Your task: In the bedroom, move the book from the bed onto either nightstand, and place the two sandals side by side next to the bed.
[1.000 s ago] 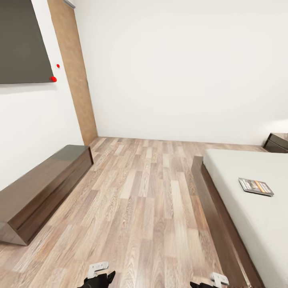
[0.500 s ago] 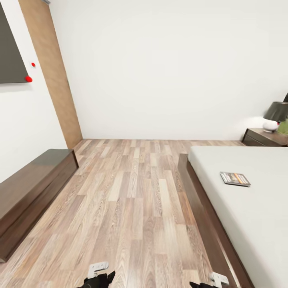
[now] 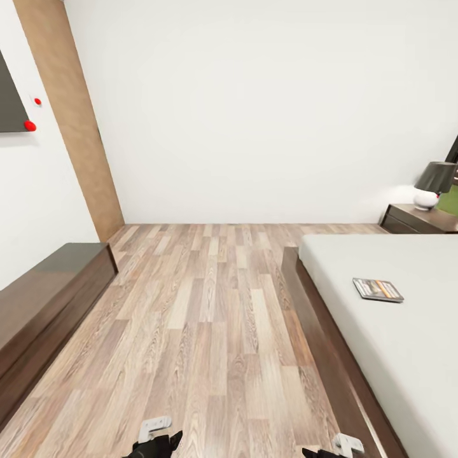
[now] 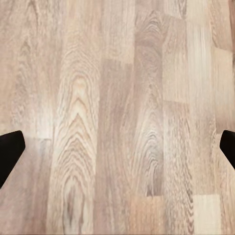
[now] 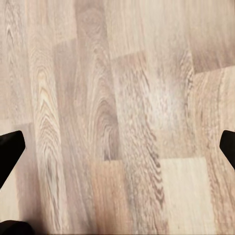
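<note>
The book [image 3: 378,289], a thin dark paperback with an orange band, lies flat on the pale mattress of the bed [image 3: 407,343] at the right of the head view. A dark nightstand [image 3: 413,220] stands by the far wall beyond the bed. The sandals are out of view. My left gripper [image 3: 156,437] and right gripper [image 3: 338,446] peek in at the lower edge, low over the plank floor and well short of the book. In each wrist view the dark fingertips [image 4: 10,154] [image 5: 10,152] sit wide apart with bare floor between them, so both grippers [image 4: 117,152] [image 5: 117,152] are open and hold nothing.
A lamp with a dark shade [image 3: 435,183] stands on the nightstand. A long low dark cabinet [image 3: 44,299] runs along the left wall under a dark wall panel [image 3: 9,95]. A tall wooden panel [image 3: 70,121] fills the far left corner. Open plank floor [image 3: 216,318] lies between cabinet and bed frame [image 3: 318,324].
The head view has swung to the right: cabinet and wall panel slid left in the picture, and the nightstand with its lamp came into view. The book has not moved on the bed.
</note>
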`<state>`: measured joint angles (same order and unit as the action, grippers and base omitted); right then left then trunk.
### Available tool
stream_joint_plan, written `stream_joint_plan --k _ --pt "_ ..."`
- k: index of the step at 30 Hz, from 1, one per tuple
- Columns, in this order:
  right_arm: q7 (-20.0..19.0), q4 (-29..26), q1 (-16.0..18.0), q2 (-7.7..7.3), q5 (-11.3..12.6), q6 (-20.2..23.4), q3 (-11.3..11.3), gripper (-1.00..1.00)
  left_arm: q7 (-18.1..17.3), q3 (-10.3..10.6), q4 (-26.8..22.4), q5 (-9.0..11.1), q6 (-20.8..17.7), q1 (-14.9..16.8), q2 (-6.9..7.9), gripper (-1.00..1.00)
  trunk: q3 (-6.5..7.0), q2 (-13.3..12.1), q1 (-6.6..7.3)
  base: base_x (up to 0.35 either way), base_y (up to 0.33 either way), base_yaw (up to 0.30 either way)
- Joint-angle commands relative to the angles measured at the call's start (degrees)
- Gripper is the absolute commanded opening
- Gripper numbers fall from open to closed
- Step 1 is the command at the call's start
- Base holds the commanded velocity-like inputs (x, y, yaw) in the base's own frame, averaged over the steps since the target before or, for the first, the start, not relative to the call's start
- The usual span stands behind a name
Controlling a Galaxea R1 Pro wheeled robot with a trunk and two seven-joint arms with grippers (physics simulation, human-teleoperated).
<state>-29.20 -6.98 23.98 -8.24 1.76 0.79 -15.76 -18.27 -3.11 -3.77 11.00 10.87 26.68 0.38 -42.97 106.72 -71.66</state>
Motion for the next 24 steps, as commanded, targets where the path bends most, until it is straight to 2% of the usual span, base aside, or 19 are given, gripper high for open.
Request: stream_joint_plan --k 1,24 --pt "-0.2 0.0 0.0 -0.02 0.2 0.1 -0.2 1.0 -0.4 -0.3 0.1 0.2 0.0 0.0 0.03 1.0 -0.05 0.0 -0.02 0.292 0.191 0.0" --pt "-0.2 0.0 0.1 -0.03 0.2 0.1 -0.2 1.0 -0.9 -0.4 0.1 0.4 -0.2 0.0 0.14 1.0 -0.05 0.0 -0.02 0.292 0.195 0.0"
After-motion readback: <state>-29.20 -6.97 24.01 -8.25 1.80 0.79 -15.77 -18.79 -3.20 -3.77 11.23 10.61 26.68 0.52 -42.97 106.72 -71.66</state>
